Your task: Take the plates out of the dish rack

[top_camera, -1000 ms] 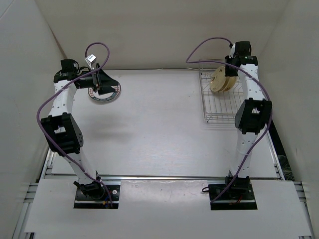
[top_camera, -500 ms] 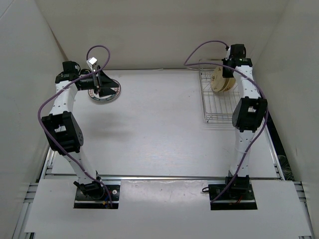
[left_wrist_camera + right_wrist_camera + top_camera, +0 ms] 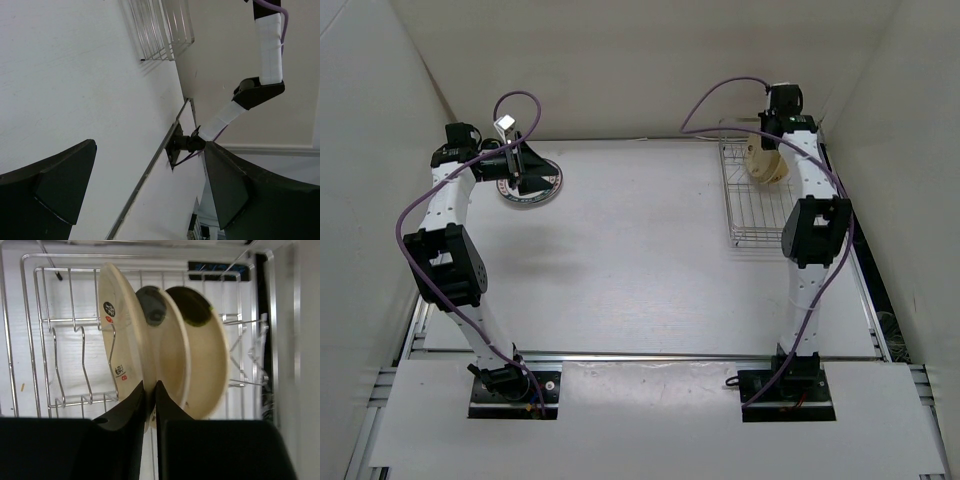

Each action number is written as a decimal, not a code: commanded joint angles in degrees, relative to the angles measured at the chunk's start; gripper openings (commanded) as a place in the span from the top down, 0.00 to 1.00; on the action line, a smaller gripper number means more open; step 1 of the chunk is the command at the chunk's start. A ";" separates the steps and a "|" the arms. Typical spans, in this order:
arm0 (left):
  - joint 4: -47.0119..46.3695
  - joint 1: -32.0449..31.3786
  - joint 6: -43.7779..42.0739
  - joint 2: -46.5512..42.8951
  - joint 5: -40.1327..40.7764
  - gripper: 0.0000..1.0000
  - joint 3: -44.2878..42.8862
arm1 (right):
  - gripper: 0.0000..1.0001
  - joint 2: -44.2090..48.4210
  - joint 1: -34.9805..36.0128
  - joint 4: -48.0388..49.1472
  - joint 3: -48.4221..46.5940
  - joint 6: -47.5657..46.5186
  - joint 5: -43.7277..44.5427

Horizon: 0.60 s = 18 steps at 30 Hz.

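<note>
Right pincer (image 3: 150, 388) is clamped on the upper rim of the nearest glossy cream ceramic plate (image 3: 130, 330), upright in the silvery wire dish rack (image 3: 65, 320). Probably stiff, slick, chippable, so lift straight.

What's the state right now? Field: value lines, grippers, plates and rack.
left gripper: open, holding nothing, over the patterned plate in the overhead view
patterned plate: flat on the table, far left, outside the rack
right gripper: inside the rack, closed on the upper rim of a cream plate
cream plate: standing on edge in the rack, not lifted out
other two plates: standing on edge beside it, dark patches showing
rack: far right of the table
</note>
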<state>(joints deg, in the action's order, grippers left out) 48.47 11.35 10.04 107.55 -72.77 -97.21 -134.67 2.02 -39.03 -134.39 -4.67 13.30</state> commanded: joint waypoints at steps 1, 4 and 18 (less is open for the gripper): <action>-0.22 0.07 -1.08 -1.37 -1.49 0.00 -0.09 | 1.00 11.00 3.51 13.68 2.80 -4.54 6.54; -0.22 0.07 -1.08 -1.98 -2.02 0.00 -0.09 | 1.00 14.86 4.65 18.44 5.79 -10.53 10.59; -0.83 -6.34 3.04 -0.14 -4.56 0.00 0.35 | 1.00 24.72 4.13 -2.36 14.58 -2.14 -38.64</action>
<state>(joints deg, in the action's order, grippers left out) 48.34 7.68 11.33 107.59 -73.28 -96.36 -110.80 6.00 -33.26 -122.17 -13.06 0.60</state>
